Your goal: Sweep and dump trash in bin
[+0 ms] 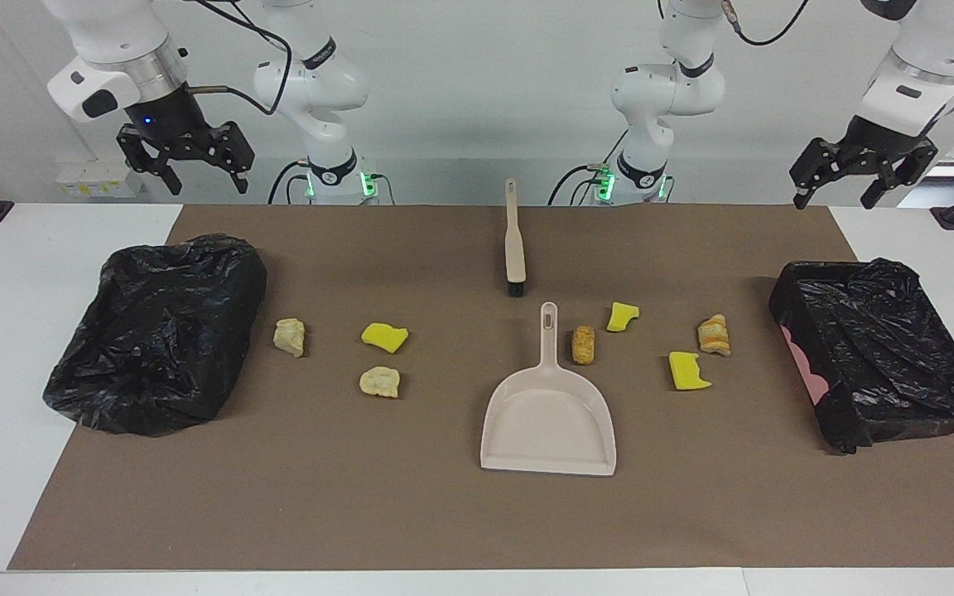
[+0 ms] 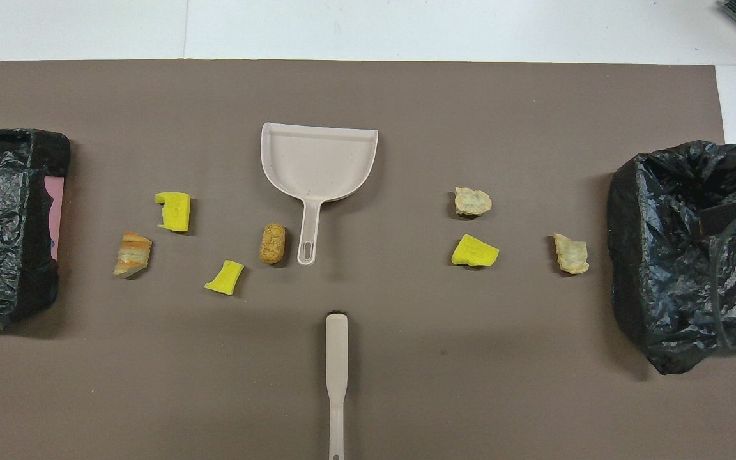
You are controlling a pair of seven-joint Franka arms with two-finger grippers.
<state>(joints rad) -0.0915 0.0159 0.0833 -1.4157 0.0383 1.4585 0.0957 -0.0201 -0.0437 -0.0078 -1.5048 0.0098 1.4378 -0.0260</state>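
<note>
Both grippers hang in the air with their fingers spread apart and nothing between them. From the facing view, the right gripper (image 1: 185,161) is raised above the table's edge at the robots' side, over the spot just short of a crumpled black bin bag (image 1: 158,331) at its own end of the brown mat (image 1: 411,513); the left gripper (image 1: 862,175) is raised likewise above the other black-lined bin (image 1: 883,348). Well apart from both, down on the mat between the bins, lies the trash: a tan lump (image 1: 289,336), a yellow scrap (image 1: 384,336) and another lump (image 1: 380,382) toward the right gripper's end, and a brown lump (image 1: 583,344), two yellow scraps (image 1: 622,315) (image 1: 686,370) and a striped lump (image 1: 714,334) toward the left gripper's end. The beige dustpan (image 1: 549,422) and brush (image 1: 515,248) lie midway. From the overhead view the right gripper shows at the right edge; the dustpan (image 2: 319,163), brush (image 2: 336,377) and seven pieces, such as the brown lump (image 2: 272,243), lie untouched between the bins.
</note>
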